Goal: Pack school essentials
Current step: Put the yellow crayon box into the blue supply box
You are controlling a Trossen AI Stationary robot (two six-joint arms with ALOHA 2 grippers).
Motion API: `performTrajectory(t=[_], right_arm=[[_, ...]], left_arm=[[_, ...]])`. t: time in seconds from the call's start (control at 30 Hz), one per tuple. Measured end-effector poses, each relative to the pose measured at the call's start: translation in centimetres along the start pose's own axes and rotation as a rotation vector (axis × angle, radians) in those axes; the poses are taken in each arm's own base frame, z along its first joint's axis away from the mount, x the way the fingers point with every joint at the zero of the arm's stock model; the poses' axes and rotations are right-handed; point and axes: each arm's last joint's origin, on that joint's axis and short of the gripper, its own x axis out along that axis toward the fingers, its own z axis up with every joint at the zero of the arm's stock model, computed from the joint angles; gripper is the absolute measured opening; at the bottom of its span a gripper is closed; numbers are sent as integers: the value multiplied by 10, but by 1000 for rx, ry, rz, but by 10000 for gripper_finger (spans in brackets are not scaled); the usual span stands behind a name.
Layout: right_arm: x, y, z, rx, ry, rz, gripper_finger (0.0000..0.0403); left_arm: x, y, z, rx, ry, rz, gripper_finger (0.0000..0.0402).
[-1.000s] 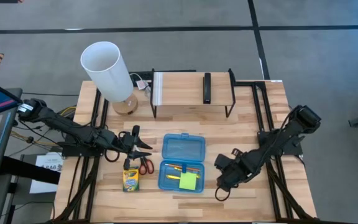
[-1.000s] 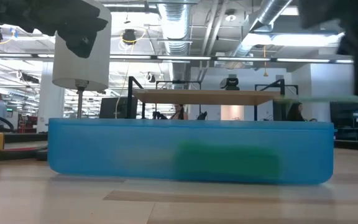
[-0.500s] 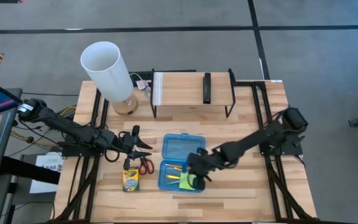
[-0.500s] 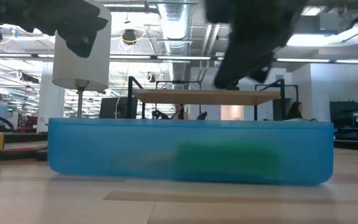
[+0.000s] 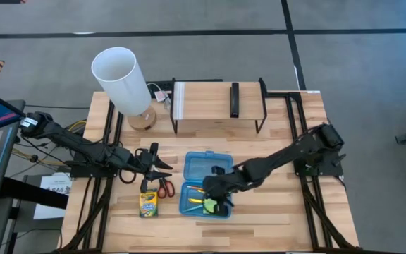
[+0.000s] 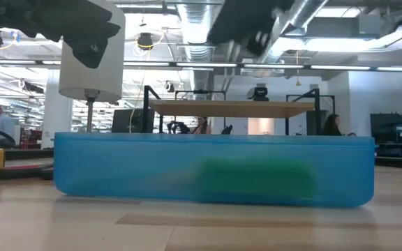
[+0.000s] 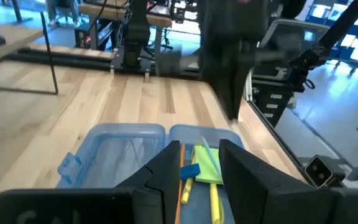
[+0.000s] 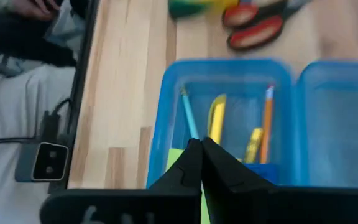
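Hovering over the open blue case (image 5: 206,185), right gripper (image 5: 216,204) with fingers pressed together, gripping nothing, just above the lime sticky-note pad (image 8: 178,158). Lying inside the case: teal pen (image 8: 189,120), yellow markers (image 8: 216,115), orange pencil (image 8: 266,123). Waiting left of the case, left gripper (image 5: 162,167) part-open and empty, beside red-handled scissors (image 5: 164,188) and crayon box (image 5: 148,204) on the desk (image 5: 273,152).

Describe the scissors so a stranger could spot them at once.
Start at the open translucent blue case in the middle of the wooden table. Just beyond its left side, by the left gripper, lie the scissors. Their red handles set them apart from the yellow-green crayon box beside them.
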Motion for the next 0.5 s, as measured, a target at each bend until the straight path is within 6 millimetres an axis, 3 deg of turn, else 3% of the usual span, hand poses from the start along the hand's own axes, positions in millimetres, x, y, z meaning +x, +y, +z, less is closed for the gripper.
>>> performTrajectory(t=[0.27,0.5], right_arm=[[-67,9,-21,-47,-243,-126,9],[-71,-5,-56,-1,-362,-110,21]], left_arm=[[1,0,1,-18,79,19,98],[1,-3,14,-45,218,80,98]])
